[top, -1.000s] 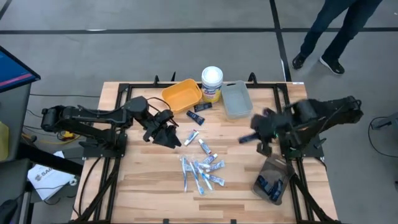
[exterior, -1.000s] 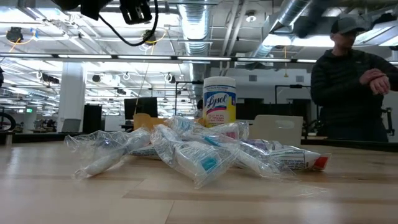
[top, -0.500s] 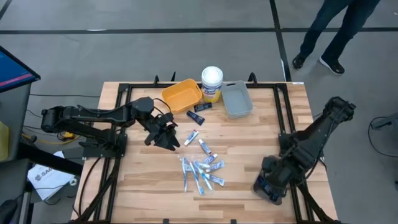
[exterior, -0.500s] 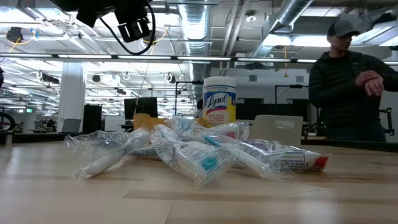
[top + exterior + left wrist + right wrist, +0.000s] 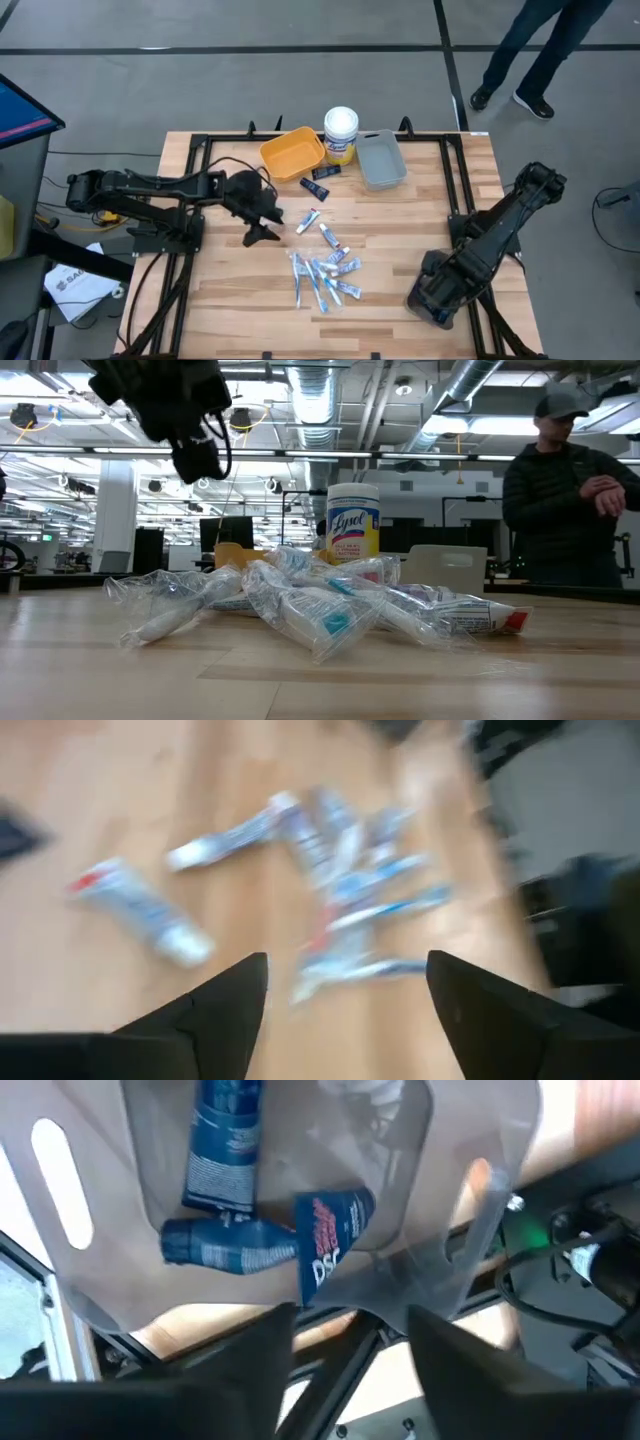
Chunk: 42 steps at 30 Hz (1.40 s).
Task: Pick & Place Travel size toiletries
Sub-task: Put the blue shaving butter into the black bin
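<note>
The travel size toiletries (image 5: 322,275) lie heaped at the table's near middle: white-and-blue tubes in clear wrap (image 5: 320,605). Two more tubes (image 5: 308,220) lie just beyond the heap. My left gripper (image 5: 262,234) hovers open to the left of these, with nothing between its fingers (image 5: 345,965). My right gripper (image 5: 350,1320) stands open over a clear bin (image 5: 110,1230) at the near right corner. The bin holds three dark navy tubes (image 5: 235,1240), and one of them (image 5: 325,1245) lies tilted across another. The fingers touch none of them.
At the far edge stand a yellow bin (image 5: 292,152), a white-lidded canister (image 5: 341,135) and a grey bin (image 5: 381,160). Two dark packets (image 5: 318,178) lie near the yellow bin. A person (image 5: 570,490) stands beyond the far right corner.
My right gripper has swung from the table's right middle toward the near edge and come down over the clear bin. My left gripper has come lower above the table and turned about beside the loose tubes.
</note>
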Motion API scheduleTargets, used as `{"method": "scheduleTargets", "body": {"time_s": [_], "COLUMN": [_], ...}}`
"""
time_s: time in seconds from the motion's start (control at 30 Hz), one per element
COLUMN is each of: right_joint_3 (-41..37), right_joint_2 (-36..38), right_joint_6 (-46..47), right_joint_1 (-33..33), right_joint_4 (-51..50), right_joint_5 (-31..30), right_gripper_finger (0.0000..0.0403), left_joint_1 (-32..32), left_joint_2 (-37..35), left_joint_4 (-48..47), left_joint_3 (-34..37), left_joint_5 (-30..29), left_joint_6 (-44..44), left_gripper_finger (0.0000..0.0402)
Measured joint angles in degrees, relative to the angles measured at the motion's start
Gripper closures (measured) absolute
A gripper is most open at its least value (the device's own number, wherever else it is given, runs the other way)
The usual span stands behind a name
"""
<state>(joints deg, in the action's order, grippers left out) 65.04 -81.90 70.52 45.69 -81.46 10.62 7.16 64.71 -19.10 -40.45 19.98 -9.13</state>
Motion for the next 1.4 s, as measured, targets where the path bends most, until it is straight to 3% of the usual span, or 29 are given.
{"method": "scheduleTargets", "body": {"time_s": [0.1, 0.23, 0.5, 0.73, 1.0, 1.13, 1.4], "right_joint_3": [0.0, 0.0, 0.02, 0.02, 0.04, 0.04, 0.04], "right_joint_2": [0.06, 0.06, 0.06, 0.08, 0.1, 0.1, 0.1], "right_joint_6": [1.0, 1.37, 1.04, -0.65, -0.57, -0.45, 0.04], "right_joint_1": [-0.23, -0.87, -1.23, -2.75, -3.13, -3.13, -3.17], "right_joint_4": [-0.29, -0.46, -0.36, 0.09, 1.3, 1.36, 2.24], "right_joint_5": [-0.15, -0.58, -2.13, -3.05, -3.2, -3.29, -5.79], "right_gripper_finger": [0.0134, 0.0087, 0.009, 0.0095, 0.0095, 0.0095, 0.0095], "left_joint_1": [-0.09, 0.41, 3.58, 6.64, 8.76, 8.66, 8.63], "left_joint_2": [0.0, 0.0, 3.52, 12.84, 22.04, 23.44, 18.52], "left_joint_4": [-4.73, -6.72, -2.5, 4.35, 5.14, 5.54, 4.9], "left_joint_3": [0.0, 1.3, 5.66, 5.64, 5.42, 5.31, 5.81], "left_joint_5": [-9.42, -19.22, -19.73, -20.27, -19.39, -19.17, -19.01], "left_joint_6": [2.75, 7.2, 11.69, 16.59, 16.83, 16.17, 10.18], "left_gripper_finger": [0.012, 0.0115, 0.0115, 0.0115, 0.012, 0.0162, 0.0305]}}
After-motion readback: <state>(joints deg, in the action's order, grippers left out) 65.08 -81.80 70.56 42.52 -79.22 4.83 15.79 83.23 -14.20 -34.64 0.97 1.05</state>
